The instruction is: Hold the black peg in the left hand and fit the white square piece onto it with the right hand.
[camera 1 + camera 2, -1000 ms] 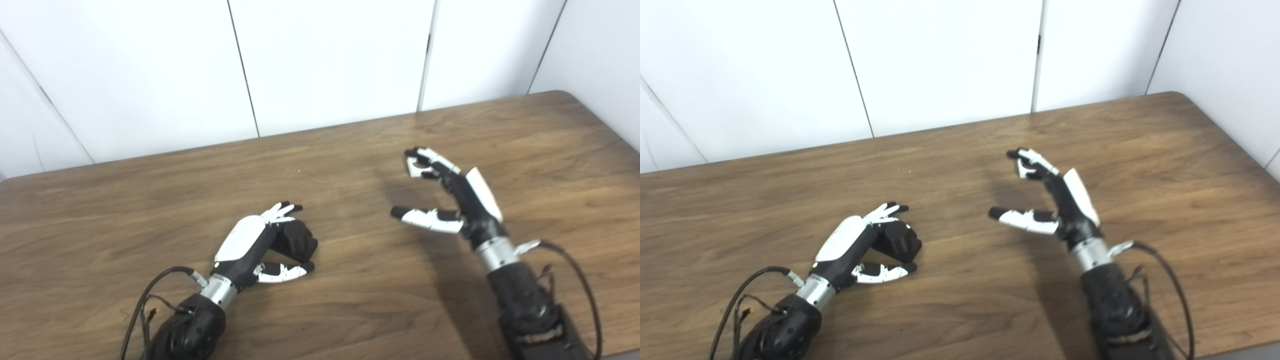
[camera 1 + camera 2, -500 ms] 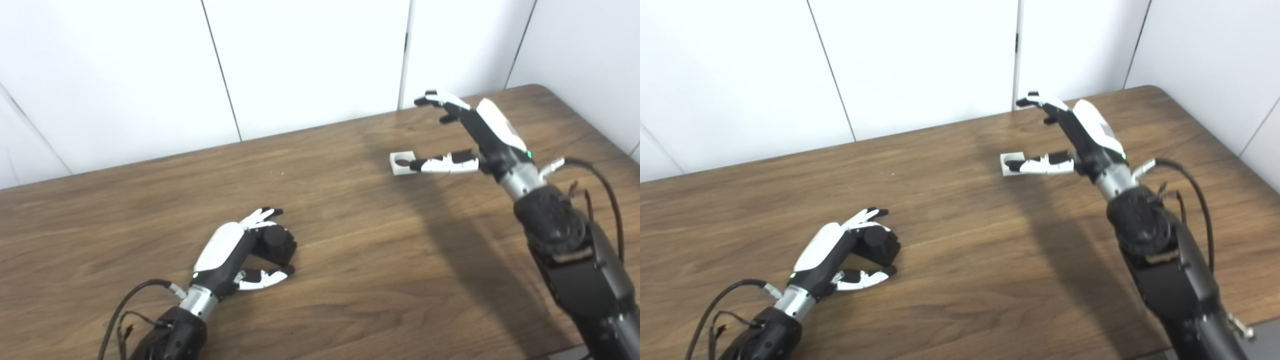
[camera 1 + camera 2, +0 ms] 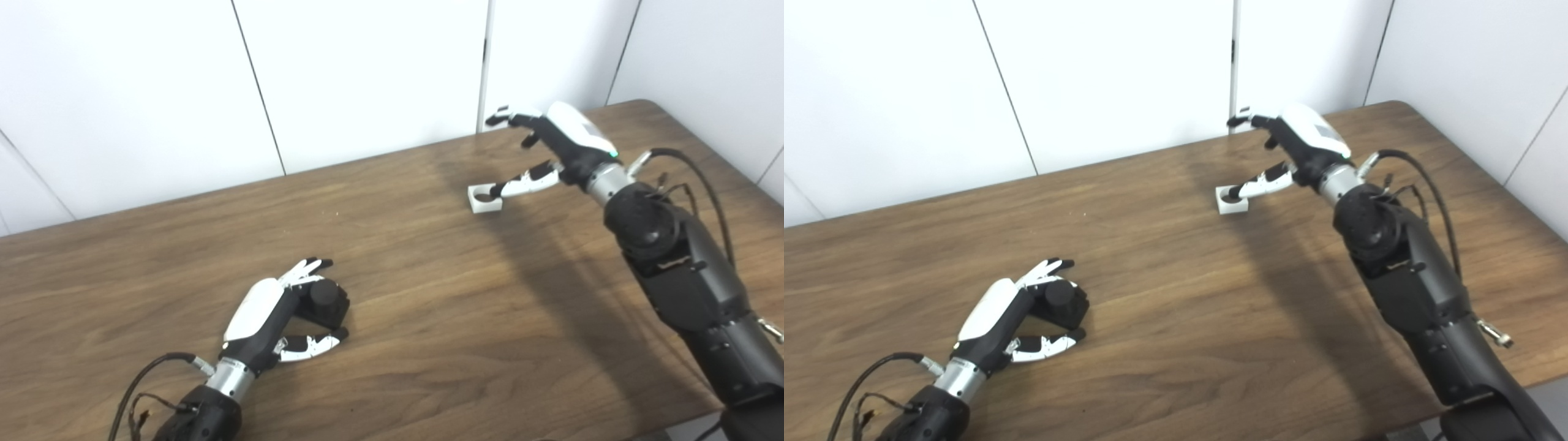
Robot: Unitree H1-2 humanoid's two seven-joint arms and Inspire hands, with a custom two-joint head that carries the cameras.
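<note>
At about 7 o'clock on the tabletop [image 3: 429, 343], the left hand [image 3: 278, 312] has its fingers and thumb curled round the black peg [image 3: 323, 300], which stands on the wood — so the holding half of the task looks begun, though the peg is not lifted. Up at 1 o'clock, near the far edge, the white square piece [image 3: 485, 198] lies flat with its round hole facing up. The right hand [image 3: 551, 147] hovers over it, fingers apart and holding nothing, its thumb tip at the piece's right side; whether it touches, I cannot tell. Grasping, carrying and fitting are all left to do. Compared with half a second earlier, the right hand has shifted toward the far edge with the thumb angled down at the piece — the left hand's grip looks unchanged.
</note>
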